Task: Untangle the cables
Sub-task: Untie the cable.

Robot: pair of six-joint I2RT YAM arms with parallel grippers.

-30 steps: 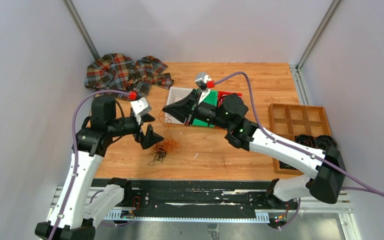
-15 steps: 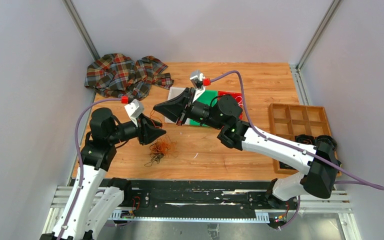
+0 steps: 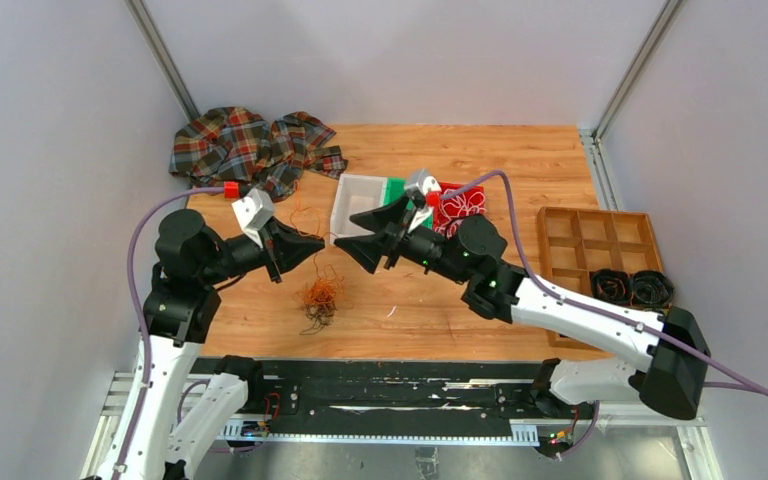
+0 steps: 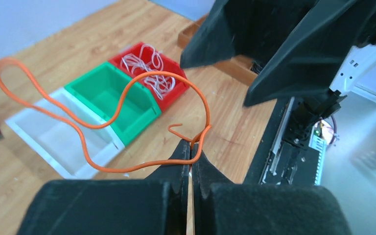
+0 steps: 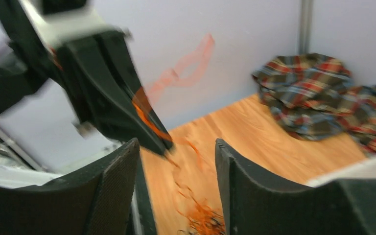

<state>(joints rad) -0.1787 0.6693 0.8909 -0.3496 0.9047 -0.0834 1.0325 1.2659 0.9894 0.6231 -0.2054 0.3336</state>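
At centre left of the overhead view, raised above the orange-brown wooden surface [image 3: 520, 160]: black left end effector [image 3: 305, 250], clenched hard on one thin orange-brown wire [image 4: 152, 74] near its hooked end, plain in the left wrist view. Loops up and off toward the upper left of that frame, clear of the heap. Facing it from the right, spread wide and gripping nothing: black right end effector [image 3: 362, 236], tips near the pinched strand but apart from it. Lower down, just left of centre, lying loose on the boards: rest of the cables, a small orange-and-dark tangle [image 3: 320, 296].

Reads as the hand-over or pull-apart step: one strand singled out, not yet sorted. Next calls for closing the right fingers on the free run of the strand, close to the pinch, without snagging the loop; then probably carrying it off to a bin. Hard to aim at something so thin. Blurred in the right wrist view, so exact gap cannot be told.

Upper centre of the overhead frame: white plastic bin [image 4: 39, 129], green plastic bin [image 4: 110, 90] and red plastic bin [image 4: 171, 93], the last holding thin white wires [image 4: 144, 61]. Upper left: crumpled plaid cloth [image 3: 245, 145]. Right side: wooden compartment tray [image 3: 592, 210], two dark rolled coils [image 3: 630, 288] in its lower cells. All round: pale lilac-grey walls [image 3: 390, 60] with slanting metal corner rails [image 3: 163, 60]. Along the bottom: black base rail [image 3: 390, 395].
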